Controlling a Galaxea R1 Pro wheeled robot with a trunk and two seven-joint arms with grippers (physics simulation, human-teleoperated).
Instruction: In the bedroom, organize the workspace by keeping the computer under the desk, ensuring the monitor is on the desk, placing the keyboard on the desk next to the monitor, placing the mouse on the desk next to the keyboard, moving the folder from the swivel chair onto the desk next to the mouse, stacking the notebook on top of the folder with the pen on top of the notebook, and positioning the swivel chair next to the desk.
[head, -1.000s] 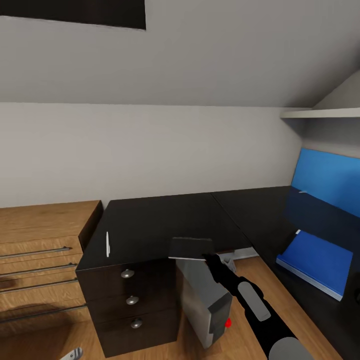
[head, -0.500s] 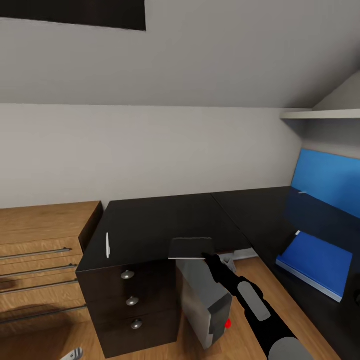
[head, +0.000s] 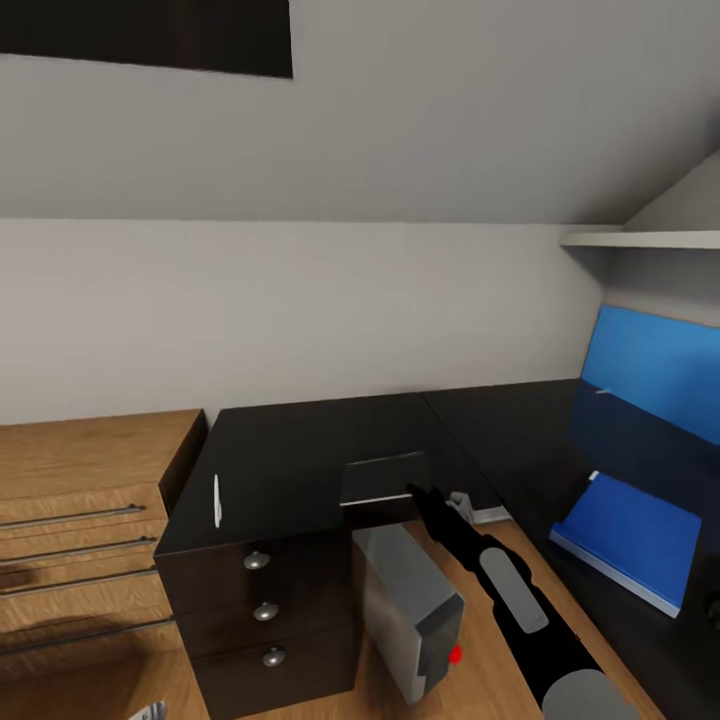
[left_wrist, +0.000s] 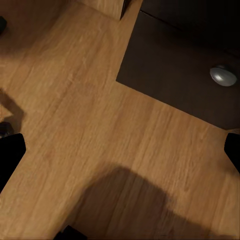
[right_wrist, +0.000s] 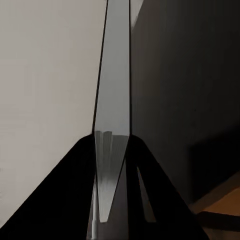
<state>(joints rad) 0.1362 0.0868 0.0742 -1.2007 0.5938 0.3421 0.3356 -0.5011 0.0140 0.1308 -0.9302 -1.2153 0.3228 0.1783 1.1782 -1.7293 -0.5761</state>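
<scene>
One arm is at work. The right gripper (head: 412, 492) reaches out over the front edge of the table (head: 300, 450), its jaws clamped on the notebook (head: 383, 480), a thin dark rectangle held flat above the glossy black top. In the right wrist view the notebook (right_wrist: 114, 130) shows edge-on, a pale grey sliver pinched between the two dark fingers (right_wrist: 75, 200). The white pen (head: 216, 500) lies on the table near its left end, well apart from the notebook. The blue folder (head: 630, 535) rests on the table's right wing, below a blue wall panel (head: 655, 385). The grey-white computer (head: 405, 610) stands on the floor under the table, beside the dark drawers (head: 262, 610) with round knobs. The left gripper (left_wrist: 120, 150) hangs over the oak floor (left_wrist: 75, 100) near a drawer knob (left_wrist: 223, 76), jaws spread wide.
</scene>
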